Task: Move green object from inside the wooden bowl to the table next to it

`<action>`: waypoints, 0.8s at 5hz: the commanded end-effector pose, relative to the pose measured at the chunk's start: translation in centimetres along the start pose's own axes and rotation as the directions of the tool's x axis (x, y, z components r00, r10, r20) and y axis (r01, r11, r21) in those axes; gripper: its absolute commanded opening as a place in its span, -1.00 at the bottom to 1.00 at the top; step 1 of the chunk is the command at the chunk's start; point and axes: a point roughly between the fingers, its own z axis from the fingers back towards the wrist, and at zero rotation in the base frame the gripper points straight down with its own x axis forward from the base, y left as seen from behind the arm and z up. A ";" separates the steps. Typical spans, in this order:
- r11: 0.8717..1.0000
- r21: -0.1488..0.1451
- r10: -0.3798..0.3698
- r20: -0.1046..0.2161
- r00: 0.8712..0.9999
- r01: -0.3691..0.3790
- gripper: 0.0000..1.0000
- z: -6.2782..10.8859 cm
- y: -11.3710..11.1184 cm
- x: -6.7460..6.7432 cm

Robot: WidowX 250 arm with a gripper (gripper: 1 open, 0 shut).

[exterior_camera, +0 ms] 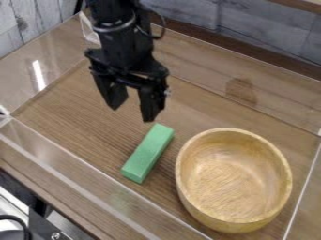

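Block (148, 153) lies below open tool (131, 103), apart.

A brown wood-grain tabletop (75, 112) fills most of the view, fenced by clear acrylic walls (56, 150) whose edges catch pale glare. Behind the far corner stands a whitewashed, weathered plank wall (32, 23). A second brown surface (269, 28) runs past the back wall. Lighting is soft and even, with faint reflections

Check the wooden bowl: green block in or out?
Out. The green block lies flat on the table just left of the wooden bowl, whose inside shows empty. The gripper is open above it, holding nothing.
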 end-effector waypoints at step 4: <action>0.976 0.043 0.211 0.057 0.976 -0.213 1.00 -3.8 0.7 1.5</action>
